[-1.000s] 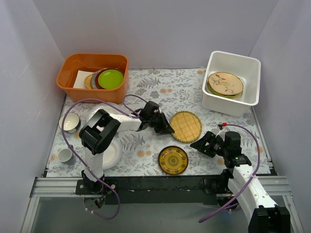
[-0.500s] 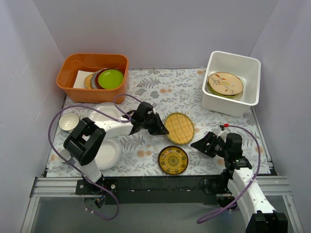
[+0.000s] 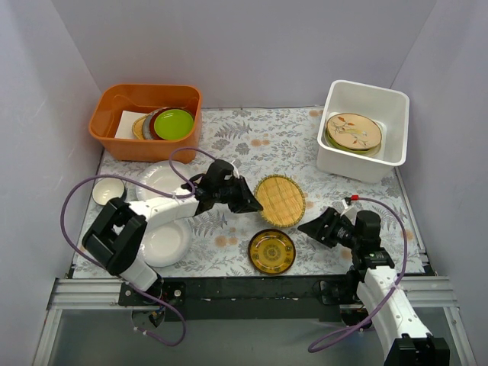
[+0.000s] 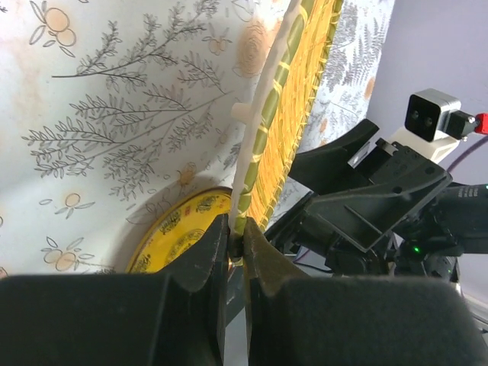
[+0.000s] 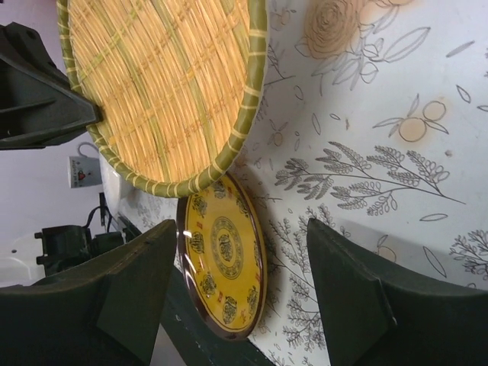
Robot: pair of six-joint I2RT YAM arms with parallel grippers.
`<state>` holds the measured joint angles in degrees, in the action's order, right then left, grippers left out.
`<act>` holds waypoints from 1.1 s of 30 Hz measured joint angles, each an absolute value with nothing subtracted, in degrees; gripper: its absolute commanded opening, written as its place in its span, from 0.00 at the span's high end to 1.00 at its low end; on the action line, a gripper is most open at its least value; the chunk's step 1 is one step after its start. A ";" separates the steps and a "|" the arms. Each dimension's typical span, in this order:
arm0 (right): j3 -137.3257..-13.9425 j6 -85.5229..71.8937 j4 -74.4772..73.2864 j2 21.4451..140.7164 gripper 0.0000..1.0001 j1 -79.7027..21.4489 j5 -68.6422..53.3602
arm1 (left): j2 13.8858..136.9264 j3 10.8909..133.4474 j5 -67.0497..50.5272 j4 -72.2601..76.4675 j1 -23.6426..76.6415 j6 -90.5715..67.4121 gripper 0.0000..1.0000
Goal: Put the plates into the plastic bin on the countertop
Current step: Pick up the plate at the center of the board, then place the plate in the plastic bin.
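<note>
Left wrist view reveals left tool [image 4: 236,238] pinching woven plate [image 4: 300,95].

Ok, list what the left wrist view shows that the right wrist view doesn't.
Only the left wrist view: the left gripper pinched shut on the rim of the yellow woven plate, which is seen edge-on, and beyond it the right arm's wrist camera.

Only the right wrist view: the woven plate's whole weave face-on, and the pattern on the amber plate.

Both views: the woven plate, the amber plate beside it, the right gripper, open and holding nothing, and the leaf-printed countertop.
</note>
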<state>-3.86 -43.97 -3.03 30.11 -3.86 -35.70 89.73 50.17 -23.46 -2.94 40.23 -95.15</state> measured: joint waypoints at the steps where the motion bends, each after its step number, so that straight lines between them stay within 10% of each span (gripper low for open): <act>1: -3.86 -44.34 -2.55 29.74 0.25 -3.84 -36.01 | 89.06 50.09 -23.55 -3.22 40.23 -95.20 1.00; 20: -2.85 -49.80 4.99 28.14 0.32 -3.75 -38.44 | 81.41 44.38 -24.40 -3.46 46.61 -99.70 1.00; 33: -2.87 -53.30 7.27 27.75 0.86 -3.36 -39.79 | 78.08 44.05 -22.02 -6.46 48.97 -101.86 1.00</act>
<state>-2.87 -53.30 7.27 27.75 -3.36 -39.79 78.08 44.05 -22.02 -6.46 48.97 -101.86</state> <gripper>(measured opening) 0.243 0.069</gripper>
